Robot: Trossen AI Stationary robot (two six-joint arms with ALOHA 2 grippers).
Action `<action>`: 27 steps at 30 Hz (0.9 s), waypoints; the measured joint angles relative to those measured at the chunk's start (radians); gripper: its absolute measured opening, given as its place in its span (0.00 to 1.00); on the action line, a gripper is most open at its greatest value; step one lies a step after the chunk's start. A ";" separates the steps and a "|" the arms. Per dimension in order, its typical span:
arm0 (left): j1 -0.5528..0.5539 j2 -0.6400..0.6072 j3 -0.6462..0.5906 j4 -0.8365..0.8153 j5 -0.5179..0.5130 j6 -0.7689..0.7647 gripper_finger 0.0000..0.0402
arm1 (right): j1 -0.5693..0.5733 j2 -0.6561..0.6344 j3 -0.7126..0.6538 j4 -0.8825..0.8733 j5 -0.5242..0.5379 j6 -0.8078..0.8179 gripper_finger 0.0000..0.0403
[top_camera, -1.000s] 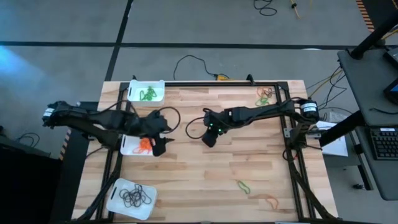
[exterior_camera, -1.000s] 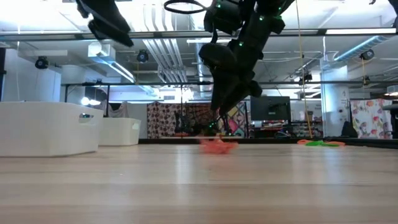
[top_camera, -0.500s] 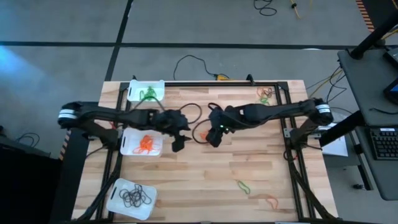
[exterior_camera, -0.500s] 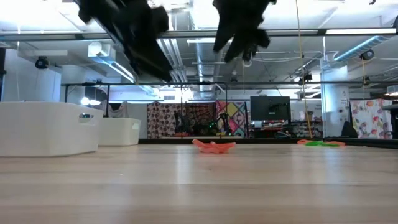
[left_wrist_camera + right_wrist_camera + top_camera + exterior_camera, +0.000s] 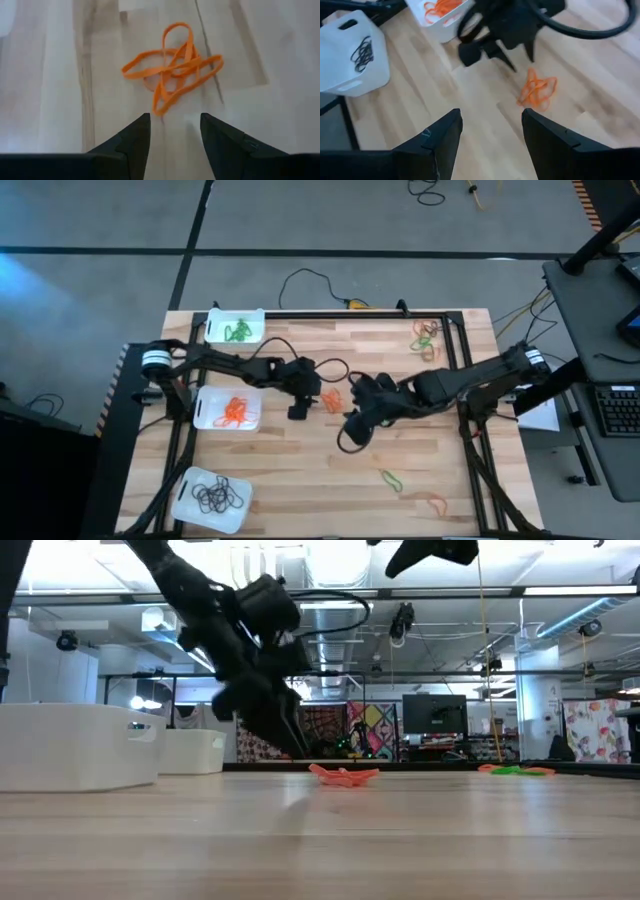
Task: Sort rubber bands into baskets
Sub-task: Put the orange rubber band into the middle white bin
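A tangle of orange rubber bands lies flat on the wooden table near its middle. My left gripper is open and low over the table just left of the tangle, its fingertips pointing at it without touching. My right gripper hangs open, high above the table on the near right of the tangle, holding nothing. Three white baskets stand along the left edge: one with green bands, one with orange bands, and one with black bands.
A green band and an orange one lie loose near the front right. A mixed heap of bands sits at the far right corner. A black frame rail runs along the far edge, and bare wood lies between the arms.
My left gripper has swung from over the orange-band basket toward the table's right and sunk down beside the orange tangle. My right gripper has risen off that tangle and drawn back toward the near edge. The tangle stays on the table.
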 joint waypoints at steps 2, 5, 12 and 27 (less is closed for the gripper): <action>0.001 0.030 0.006 0.011 -0.009 0.035 0.37 | 0.025 0.007 0.000 0.000 0.000 0.033 0.50; 0.000 0.062 0.006 0.052 -0.110 0.043 0.36 | 0.050 0.022 0.000 -0.011 0.002 0.077 0.50; 0.000 0.095 0.006 0.123 -0.099 0.070 0.36 | 0.062 0.044 0.000 -0.084 0.008 0.101 0.50; 0.002 0.138 0.006 0.158 -0.046 -0.008 0.19 | 0.062 0.046 0.000 -0.123 0.027 0.101 0.50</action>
